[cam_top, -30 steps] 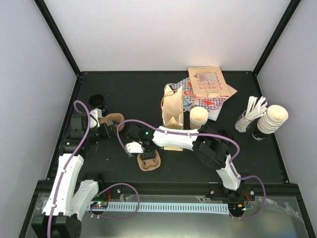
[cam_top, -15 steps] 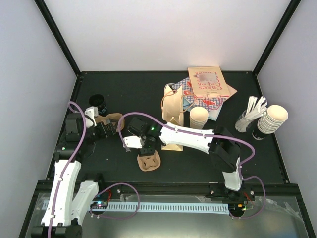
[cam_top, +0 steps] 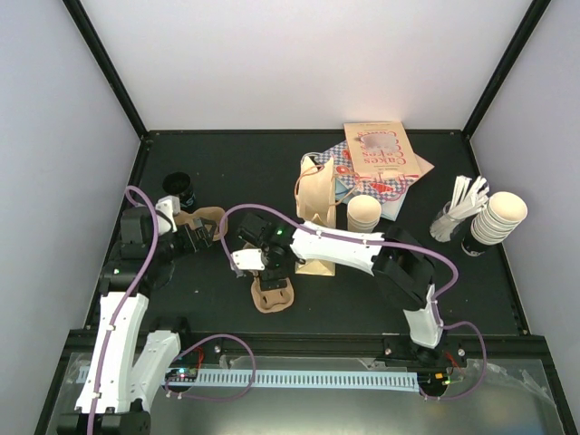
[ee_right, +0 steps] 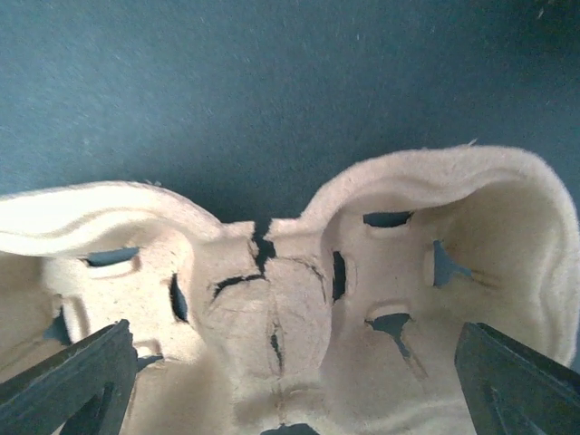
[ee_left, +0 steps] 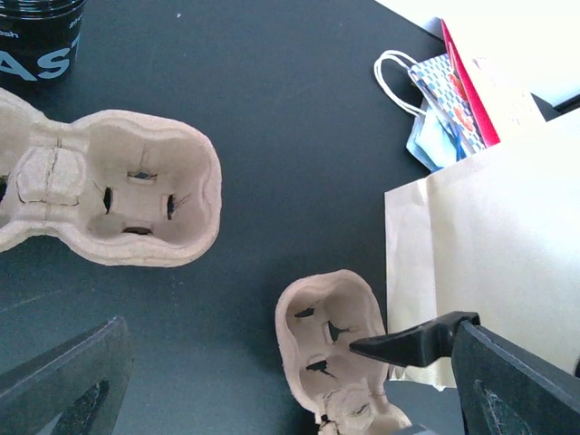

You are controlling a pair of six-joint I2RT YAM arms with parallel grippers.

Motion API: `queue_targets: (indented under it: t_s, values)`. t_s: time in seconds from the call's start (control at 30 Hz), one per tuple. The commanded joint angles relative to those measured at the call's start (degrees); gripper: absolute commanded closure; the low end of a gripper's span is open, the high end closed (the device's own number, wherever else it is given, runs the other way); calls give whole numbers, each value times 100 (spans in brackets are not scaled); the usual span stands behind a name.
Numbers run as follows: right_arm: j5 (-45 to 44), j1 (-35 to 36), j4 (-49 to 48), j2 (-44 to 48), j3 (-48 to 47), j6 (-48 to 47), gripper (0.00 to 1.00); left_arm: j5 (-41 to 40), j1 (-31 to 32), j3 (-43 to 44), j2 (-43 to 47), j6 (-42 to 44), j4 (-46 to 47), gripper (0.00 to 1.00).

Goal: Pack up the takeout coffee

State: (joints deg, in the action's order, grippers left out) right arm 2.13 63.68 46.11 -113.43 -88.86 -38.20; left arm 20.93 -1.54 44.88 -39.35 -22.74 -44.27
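A black lidded takeout coffee shows at the far left. The tan paper bag (cam_top: 316, 207) stands mid-table, and its side fills the right of the left wrist view (ee_left: 507, 254). My right gripper (cam_top: 265, 270) hangs open just above a brown moulded cup carrier (cam_top: 273, 294). In the right wrist view the fingers of that gripper (ee_right: 294, 335) straddle the cracked carrier (ee_right: 299, 299) without closing on it. My left gripper (cam_top: 207, 234) is open beside a second carrier (cam_top: 205, 217). The left gripper (ee_left: 236, 340) holds nothing, with that second carrier (ee_left: 136, 199) ahead of it.
A black printed cup (cam_top: 179, 188) stands at the far left. A lidless cream cup stack (cam_top: 364, 214) sits beside the bag, with printed bags (cam_top: 381, 154) behind it. Another cup stack (cam_top: 501, 216) and white cutlery (cam_top: 460, 207) are at the right edge.
My right gripper has opened and let go of the near carrier, which stays on the table. The left arm rose slightly early on, then held still.
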Motion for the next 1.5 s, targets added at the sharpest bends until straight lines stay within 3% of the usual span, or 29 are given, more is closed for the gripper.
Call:
queue_targets:
  t_s: [0.0,0.5,1.17,1.47]
  values:
    - [190,-84,131,-284,-211,-207,3,-83,-45,201,18,108,-82,1]
    - [411,-80,364,-809,-405,-70,15,-54,-45,160,-81,113,-4,1]
    - [334,-75,12,-283,-103,119,53,-28,-46,132,-35,97,-33,1]
    - [368,-75,166,18,-230,212,55,-35,-45,168,-11,127,-71,1]
